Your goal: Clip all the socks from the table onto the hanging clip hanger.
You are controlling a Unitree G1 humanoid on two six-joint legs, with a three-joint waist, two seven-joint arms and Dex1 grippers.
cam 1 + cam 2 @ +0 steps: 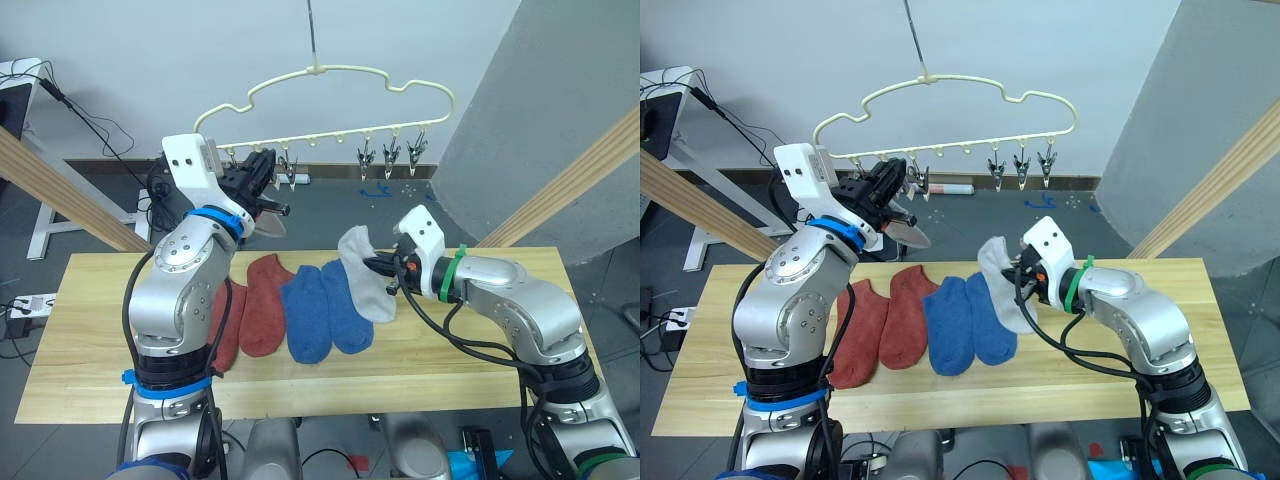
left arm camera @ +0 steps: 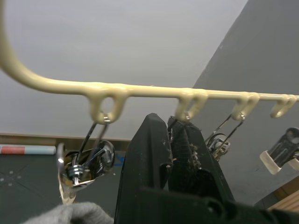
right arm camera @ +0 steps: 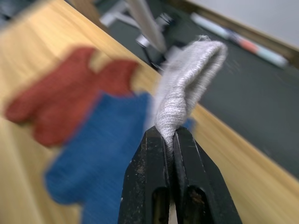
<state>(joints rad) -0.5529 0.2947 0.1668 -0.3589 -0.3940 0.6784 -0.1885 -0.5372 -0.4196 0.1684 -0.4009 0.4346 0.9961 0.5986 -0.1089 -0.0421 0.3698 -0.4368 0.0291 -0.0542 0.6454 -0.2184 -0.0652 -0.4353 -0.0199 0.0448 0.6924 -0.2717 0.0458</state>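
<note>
Right gripper had a grey sock pinched, left gripper was up at the clip hanger.
Head view: red socks and blue socks lay flat on the table. Left wrist: fingers together by a clip. Right wrist: fingers clamped on grey knit.

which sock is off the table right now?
The grey sock: the right gripper pinches it and its upper end is raised off the table. The two red socks and two blue socks lie flat.
</note>
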